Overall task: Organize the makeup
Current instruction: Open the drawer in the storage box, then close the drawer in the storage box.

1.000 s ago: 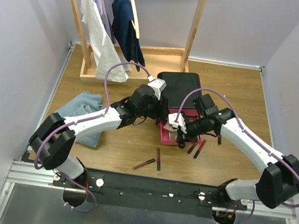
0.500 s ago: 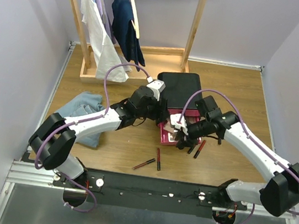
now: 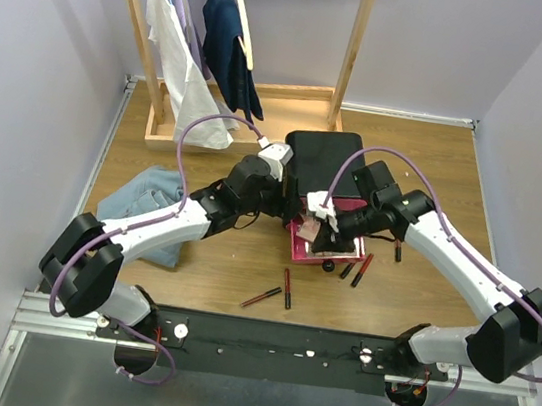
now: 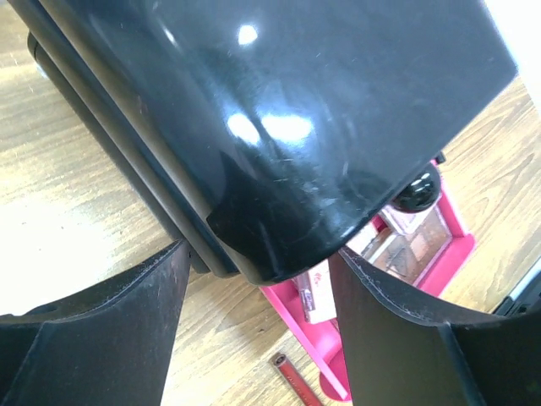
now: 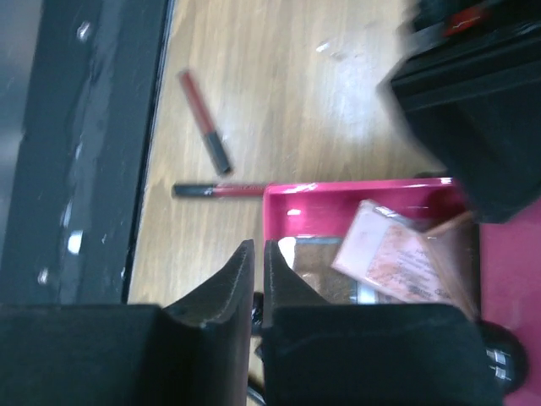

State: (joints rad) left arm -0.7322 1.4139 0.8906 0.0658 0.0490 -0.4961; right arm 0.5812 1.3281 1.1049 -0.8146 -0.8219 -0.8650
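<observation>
Two pincers at the drawer box — one bracing, one over the open drawer.
Left pincer (image 4: 259, 254) stands wide, its fingers straddling a left corner of the black box (image 4: 279, 110), probably to steady it; whether they press I cannot tell. Right pincer (image 5: 258, 247) is all but closed, nothing visible between its fingers, hovering above the pulled-out pink drawer (image 5: 338, 190) where eyeshadow palettes (image 5: 385, 254) already lie. Several lip tubes (image 5: 203, 123) lie loose on the counter (image 5: 279, 85) on the drawer's near side — likely next.
</observation>
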